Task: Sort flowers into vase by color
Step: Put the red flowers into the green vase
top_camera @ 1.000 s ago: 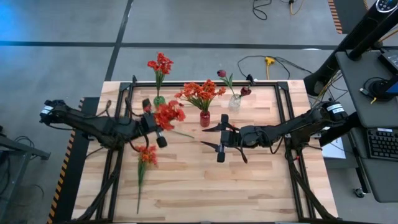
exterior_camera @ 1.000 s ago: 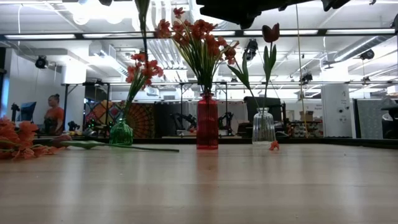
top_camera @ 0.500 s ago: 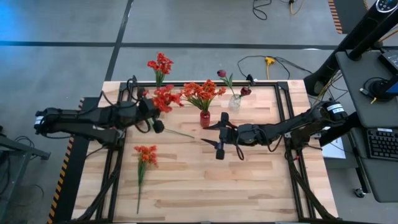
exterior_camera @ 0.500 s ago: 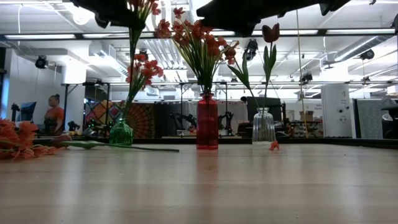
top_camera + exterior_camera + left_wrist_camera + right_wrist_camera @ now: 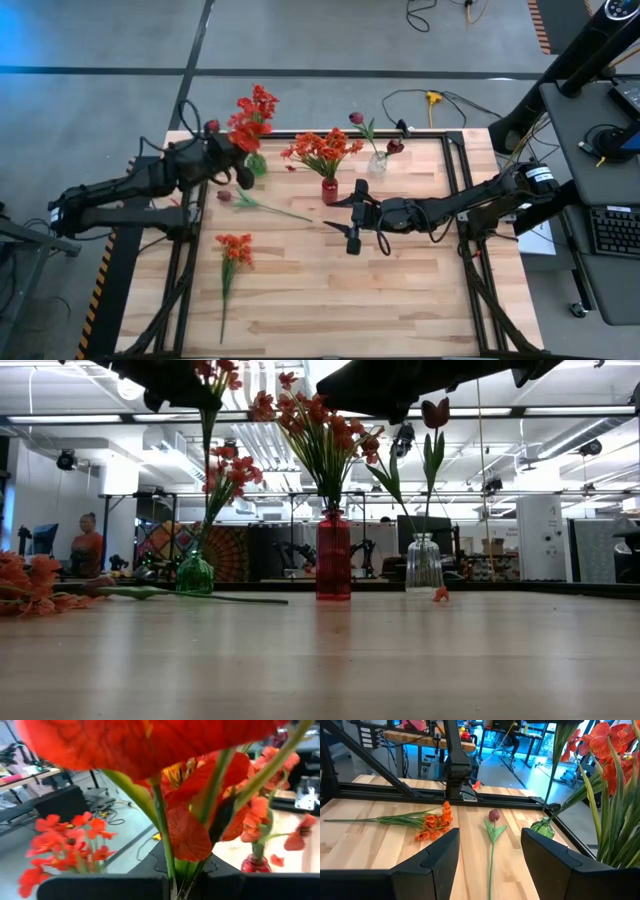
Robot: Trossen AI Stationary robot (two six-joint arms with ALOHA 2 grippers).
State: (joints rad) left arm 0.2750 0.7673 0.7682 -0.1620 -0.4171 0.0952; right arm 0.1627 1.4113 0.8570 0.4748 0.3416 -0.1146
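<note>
My left gripper (image 5: 237, 170) is shut on a red flower (image 5: 245, 135) and stands high, next to the green vase (image 5: 256, 162) at the far left, which holds red blooms (image 5: 258, 103). The red vase (image 5: 329, 190) holds several orange-red flowers (image 5: 322, 150). The clear vase (image 5: 377, 163) holds maroon tulips (image 5: 356, 118). A maroon tulip (image 5: 224, 196) and an orange flower (image 5: 235, 247) lie flat on the table. My right gripper (image 5: 350, 215) hovers open over the table's middle. My left gripper pinches the red flower's green stalks (image 5: 170, 870) between its two fingers, just below the big red bloom (image 5: 150, 745). The flower is lifted clear of the table. Its stalk (image 5: 207, 435) hangs down above the green vase (image 5: 195, 573); whether its end reaches the vase I cannot tell.
A small orange petal (image 5: 440, 594) lies by the clear vase (image 5: 424, 563). The three vases stand in a row along the far edge. The right wrist view shows the lying tulip (image 5: 494, 815) and orange flower (image 5: 432, 822). Bare wood fills the near half and right side.
My left gripper has carried the red flower from the table's left-middle toward the far edge, stopping next to the green vase. The maroon tulip that lay under it now shows. My right gripper has stayed open and nearly still.
</note>
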